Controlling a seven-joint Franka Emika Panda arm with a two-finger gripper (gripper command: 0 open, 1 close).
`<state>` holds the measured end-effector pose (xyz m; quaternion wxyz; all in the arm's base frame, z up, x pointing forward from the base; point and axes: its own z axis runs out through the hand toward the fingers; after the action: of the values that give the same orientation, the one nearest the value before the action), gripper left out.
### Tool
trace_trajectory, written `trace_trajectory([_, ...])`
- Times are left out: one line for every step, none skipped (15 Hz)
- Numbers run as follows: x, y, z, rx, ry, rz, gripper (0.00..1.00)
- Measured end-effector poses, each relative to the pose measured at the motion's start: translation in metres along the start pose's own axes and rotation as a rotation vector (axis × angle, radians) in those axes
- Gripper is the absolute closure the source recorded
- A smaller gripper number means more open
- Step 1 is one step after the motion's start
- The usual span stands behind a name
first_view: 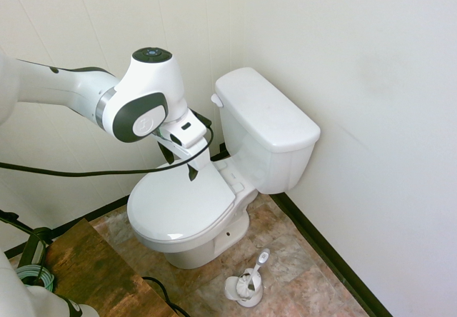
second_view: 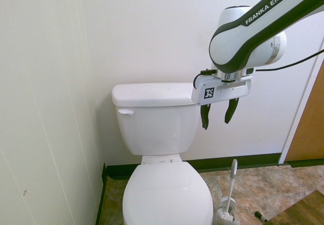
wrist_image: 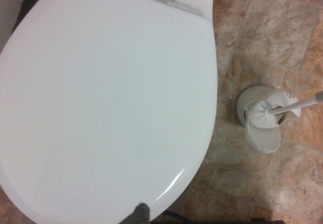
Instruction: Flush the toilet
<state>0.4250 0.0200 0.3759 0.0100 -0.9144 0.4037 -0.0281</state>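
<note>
The white toilet [first_view: 257, 135] stands in the corner with its seat lid [first_view: 178, 203] down and a boxy tank [second_view: 157, 118] behind. A small white flush lever [second_view: 125, 112] sits on the tank's front near one upper corner, also the flush lever [first_view: 216, 100] seen from the other side. My gripper [second_view: 217, 114] hangs open above the closed lid, fingers pointing down, nothing between them. It is level with the tank front and off to the side away from the lever. The wrist view looks straight down on the seat lid [wrist_image: 106, 103].
A white toilet brush in its holder [first_view: 246, 281] stands on the tiled floor beside the bowl, also the brush holder [wrist_image: 265, 118]. Walls close in behind and beside the tank. A wooden surface [first_view: 86, 267] lies in front of the bowl.
</note>
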Motion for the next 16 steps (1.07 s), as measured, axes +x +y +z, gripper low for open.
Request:
trace_trajectory([0.000,0.000,0.001,0.000,-0.002,0.002,0.00])
trace_trajectory([0.000,-0.001,0.001,0.001,-0.005,0.002,0.00])
trace_trajectory([0.001,-0.006,-0.001,0.004,-0.001,-0.004,0.00])
trace_trajectory([0.003,-0.015,-0.004,0.012,0.006,-0.011,0.00])
trace_trajectory([0.008,-0.027,-0.010,0.024,0.014,-0.019,0.00])
trace_trajectory([0.015,-0.043,-0.016,0.039,0.022,-0.028,0.00])
trace_trajectory([0.023,-0.063,-0.021,0.054,0.029,-0.036,0.00])
trace_trajectory([0.031,-0.085,-0.024,0.070,0.034,-0.045,0.00])
trace_trajectory([0.037,-0.109,-0.026,0.084,0.038,-0.056,0.00])
trace_trajectory([0.041,-0.132,-0.028,0.099,0.043,-0.071,0.00])
trace_trajectory([0.041,-0.155,-0.030,0.114,0.052,-0.086,0.00])
trace_trajectory([0.040,-0.177,-0.034,0.127,0.066,-0.099,0.00])
trace_trajectory([0.037,-0.197,-0.036,0.135,0.084,-0.110,0.00])
trace_trajectory([0.036,-0.216,-0.038,0.144,0.101,-0.119,0.00])
trace_trajectory([0.036,-0.235,-0.039,0.152,0.114,-0.125,0.00])
trace_trajectory([0.038,-0.251,-0.035,0.155,0.121,-0.129,0.00])
